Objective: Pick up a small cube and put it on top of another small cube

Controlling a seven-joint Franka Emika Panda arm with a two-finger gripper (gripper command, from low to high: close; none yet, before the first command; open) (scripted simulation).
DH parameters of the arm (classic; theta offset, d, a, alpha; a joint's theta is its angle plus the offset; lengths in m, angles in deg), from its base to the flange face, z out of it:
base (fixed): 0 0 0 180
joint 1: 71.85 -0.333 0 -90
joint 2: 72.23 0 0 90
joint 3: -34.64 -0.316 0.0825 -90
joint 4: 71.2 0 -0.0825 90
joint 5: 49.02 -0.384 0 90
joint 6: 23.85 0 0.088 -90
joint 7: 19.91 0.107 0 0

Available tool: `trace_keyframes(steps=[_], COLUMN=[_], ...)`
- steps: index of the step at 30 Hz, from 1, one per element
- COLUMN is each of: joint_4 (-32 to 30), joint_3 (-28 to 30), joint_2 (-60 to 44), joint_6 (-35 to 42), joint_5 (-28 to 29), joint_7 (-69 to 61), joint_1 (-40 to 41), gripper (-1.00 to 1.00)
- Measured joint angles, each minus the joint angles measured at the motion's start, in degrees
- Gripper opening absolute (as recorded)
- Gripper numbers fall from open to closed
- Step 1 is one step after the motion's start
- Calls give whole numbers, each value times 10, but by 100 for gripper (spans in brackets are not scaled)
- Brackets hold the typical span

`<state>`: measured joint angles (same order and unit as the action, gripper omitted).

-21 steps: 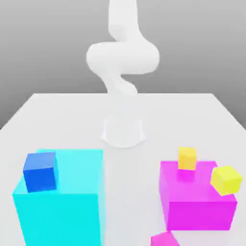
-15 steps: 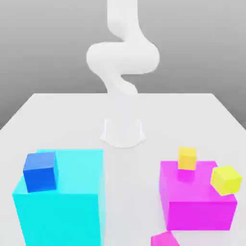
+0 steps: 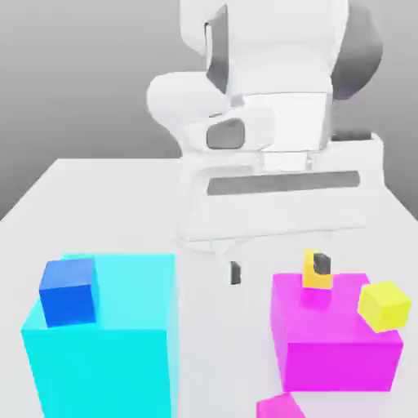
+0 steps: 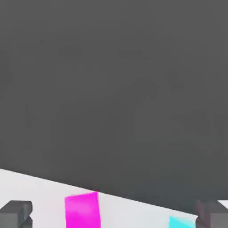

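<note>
Hovering open gripper (image 3: 278, 268) above small cube (image 3: 280, 406)

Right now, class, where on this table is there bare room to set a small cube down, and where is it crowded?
Free: the strip between the cyan block and the large magenta block, and the table behind both. Crowded: the magenta block's top, with two yellow cubes and the gripper close by.

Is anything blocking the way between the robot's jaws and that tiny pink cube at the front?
The gripper hangs open higher than the large magenta block. The small pink cube lies on the table in front of that block, and nothing sits between it and the gripper; coming down from above looks unobstructed.
</note>
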<state>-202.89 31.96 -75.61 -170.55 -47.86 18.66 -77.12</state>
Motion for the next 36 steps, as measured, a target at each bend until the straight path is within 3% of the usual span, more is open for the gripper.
trace_keyframes(steps=[11, 12, 19, 23, 36], joint_4=[13, 18, 19, 4, -148], joint_3=[-1, 1, 1, -6, -62], joint_2=[-229, -249, -254, -186, 84], joint_6=[-99, -115, -119, -65, 52], joint_5=[20, 22, 23, 15, -37], joint_7=[-13, -12, -11, -17, -96], joint_1=[-19, -21, -21, -16, -76], gripper=[0, -100, -100, -100, -100])
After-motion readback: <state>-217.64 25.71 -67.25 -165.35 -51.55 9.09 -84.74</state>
